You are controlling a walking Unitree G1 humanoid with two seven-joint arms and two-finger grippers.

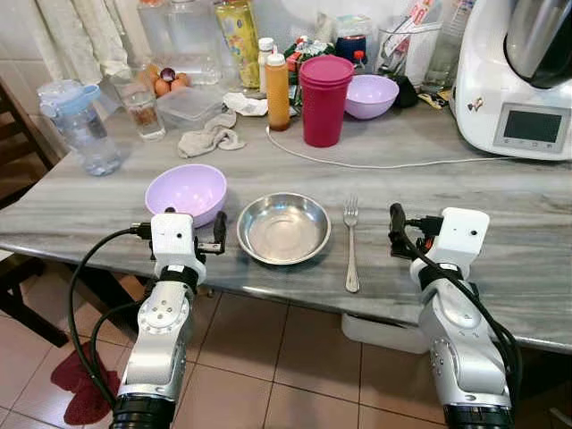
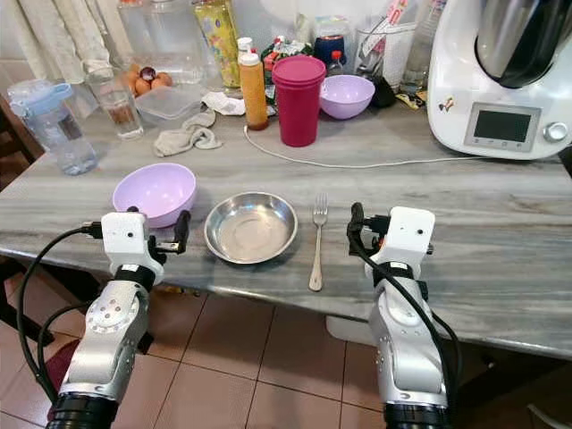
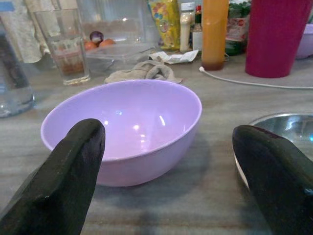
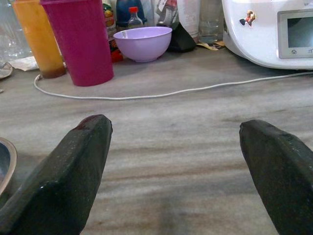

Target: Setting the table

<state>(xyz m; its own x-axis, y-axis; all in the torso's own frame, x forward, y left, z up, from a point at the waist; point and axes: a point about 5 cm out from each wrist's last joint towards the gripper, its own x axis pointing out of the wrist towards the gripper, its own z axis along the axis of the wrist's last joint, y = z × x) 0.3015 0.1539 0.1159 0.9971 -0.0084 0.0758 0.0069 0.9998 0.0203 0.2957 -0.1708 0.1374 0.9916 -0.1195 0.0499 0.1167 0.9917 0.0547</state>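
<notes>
Steel plate [image 1: 284,229] centred as place setting: fork [image 1: 351,243] right of plate, lilac bowl [image 1: 187,191] left; left gripper [image 1: 190,243] and right gripper [image 1: 400,234] spread wide, empty.

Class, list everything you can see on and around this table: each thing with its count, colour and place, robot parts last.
Bowl: two, lilac; near edge, and at back.
Steel plate: one, silver; centre front.
Fork: one, silver; right of plate.
Tumbler stack: one, magenta; behind plate.
Sauce bottle: one, orange; left of tumblers.
Glass: one, clear; back left.
Water bottle: one, clear, blue lid; far left.
Cloth: one, beige; beside glass.
Kitchen machine: one, white; back right.
Cable: one, white; across table.
Left gripper: black, open, at near bowl.
Right gripper: black, open, right of fork.
</notes>
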